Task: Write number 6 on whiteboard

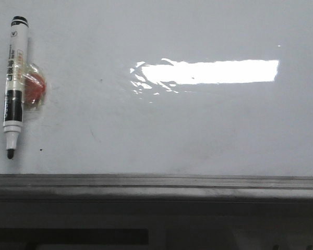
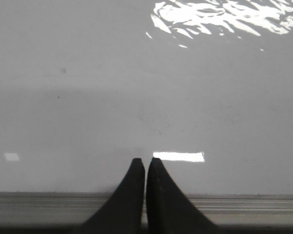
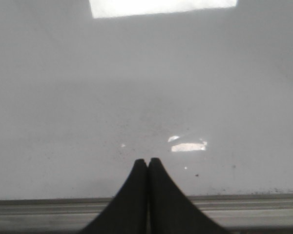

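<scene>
The whiteboard (image 1: 188, 125) is glossy white-grey with a bright light reflection and fills the front view. No number 6 shows on it. A white and black marker (image 1: 13, 83) hangs at the board's far left, uncapped, tip down, on an orange-red holder (image 1: 35, 89). Neither gripper shows in the front view. My left gripper (image 2: 145, 161) is shut and empty, pointing at the bare board (image 2: 136, 87) above its ledge. My right gripper (image 3: 148, 160) is shut and empty, facing the board (image 3: 146, 87) too.
A grey metal ledge (image 1: 156, 183) runs along the board's lower edge; it also shows in the left wrist view (image 2: 49, 204) and the right wrist view (image 3: 263, 207). A tiny black smudge (image 1: 40, 150) sits near the marker tip. Small dark specks (image 3: 233, 166) dot the board.
</scene>
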Robot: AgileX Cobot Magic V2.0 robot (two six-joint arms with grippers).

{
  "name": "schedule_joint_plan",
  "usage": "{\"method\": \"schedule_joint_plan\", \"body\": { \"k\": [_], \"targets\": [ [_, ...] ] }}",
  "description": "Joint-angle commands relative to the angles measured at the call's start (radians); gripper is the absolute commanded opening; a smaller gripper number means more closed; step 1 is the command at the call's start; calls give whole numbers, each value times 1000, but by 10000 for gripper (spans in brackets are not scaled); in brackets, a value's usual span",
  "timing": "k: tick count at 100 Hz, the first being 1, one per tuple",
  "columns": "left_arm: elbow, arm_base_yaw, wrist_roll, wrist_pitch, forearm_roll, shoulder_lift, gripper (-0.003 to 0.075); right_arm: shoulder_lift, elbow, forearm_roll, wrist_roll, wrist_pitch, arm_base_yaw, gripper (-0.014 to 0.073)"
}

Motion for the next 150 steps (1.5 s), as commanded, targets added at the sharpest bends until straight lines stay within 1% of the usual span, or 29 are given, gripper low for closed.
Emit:
{"method": "schedule_joint_plan", "body": {
  "k": [1,39,61,74,81,91,107,117,134,142,150],
  "targets": [
    [44,-1,-5,-47,-1,-29,-19,-19,28,-11,-8,-14,-5,-53],
    [44,-1,-5,-53,-1,-29,-19,-19,28,-17,-8,-16,-5,-53],
    [44,-1,-5,-138,5,-29,-19,-19,28,-17,-8,-82,-5,-53],
    [44,-1,-5,-161,5,-29,-19,-19,28,-17,-8,-96,-5,-53],
    [44,-1,-5,-185,-24,-29,-19,-19,28,-9,-8,-150,-5,-53],
    [44,-1,-5,-220,-25,-29,-19,-18,28,-9,-8,-241,-5,-53],
    [44,-1,-5,-236,-25,-29,-19,-18,28,7,0,-312,-5,-53],
    [40,-1,-5,-253,-21,-29,-19,-18,28,21,5,-385,-5,-53],
    [16,-1,-5,-260,-31,-29,-19,-18,26,23,5,-348,-5,-53],
    [-9,-1,-5,-249,-40,-27,-20,-6,19,63,8,-352,-5,-53],
    [-60,-1,-5,-244,-74,-10,-20,21,3,152,8,-349,-5,-53]
  ]
}}
